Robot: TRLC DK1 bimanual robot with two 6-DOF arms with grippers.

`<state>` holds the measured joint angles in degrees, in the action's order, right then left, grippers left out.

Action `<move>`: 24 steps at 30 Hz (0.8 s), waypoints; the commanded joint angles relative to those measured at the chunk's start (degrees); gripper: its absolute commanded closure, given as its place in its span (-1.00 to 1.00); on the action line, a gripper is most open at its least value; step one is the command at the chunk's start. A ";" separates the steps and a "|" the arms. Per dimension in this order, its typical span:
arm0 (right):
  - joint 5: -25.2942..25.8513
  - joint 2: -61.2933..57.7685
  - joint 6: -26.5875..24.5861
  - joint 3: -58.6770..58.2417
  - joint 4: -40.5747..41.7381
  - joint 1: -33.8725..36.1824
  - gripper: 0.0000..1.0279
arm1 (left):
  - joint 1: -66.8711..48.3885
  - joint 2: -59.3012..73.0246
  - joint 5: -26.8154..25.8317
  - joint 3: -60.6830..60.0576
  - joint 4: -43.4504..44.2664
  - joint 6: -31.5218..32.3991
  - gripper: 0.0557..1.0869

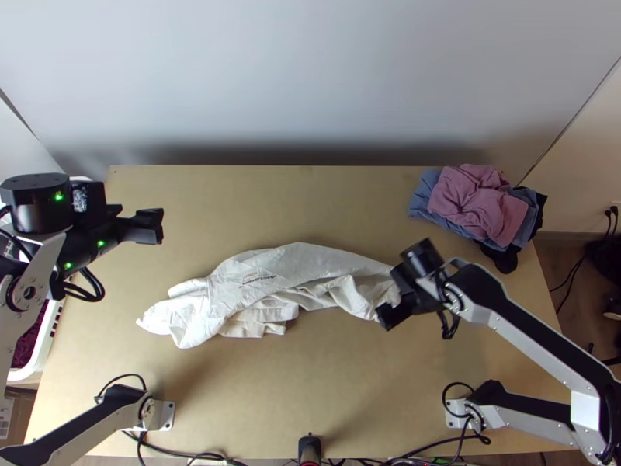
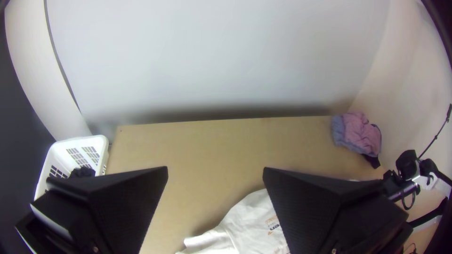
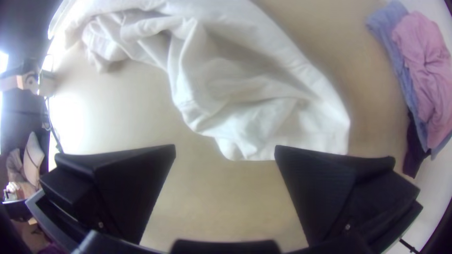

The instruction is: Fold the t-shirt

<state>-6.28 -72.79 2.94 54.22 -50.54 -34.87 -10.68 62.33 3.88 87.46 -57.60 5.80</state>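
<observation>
White t-shirt (image 1: 268, 272); pink cloth (image 1: 466, 203); blue cloth (image 1: 421, 198); white basket (image 2: 61, 151).

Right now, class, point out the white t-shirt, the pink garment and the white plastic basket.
White t-shirt (image 1: 293, 269): top view, its rumpled middle.
Pink garment (image 1: 472, 203): top view, its crumpled middle.
White plastic basket (image 2: 77, 141): left wrist view, its rim.

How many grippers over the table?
2. Left gripper, open, over the table's left side; right gripper, open, by the right end of the white t-shirt in the top view.
</observation>
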 commanded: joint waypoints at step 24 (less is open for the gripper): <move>4.70 -8.59 -7.33 -3.33 10.29 -7.84 -0.90 | 4.61 -2.56 -0.63 -3.96 -0.14 0.70 -0.91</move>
<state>-2.37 -78.22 -2.57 49.63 -42.54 -43.20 -6.74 59.81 3.42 83.57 -57.74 6.46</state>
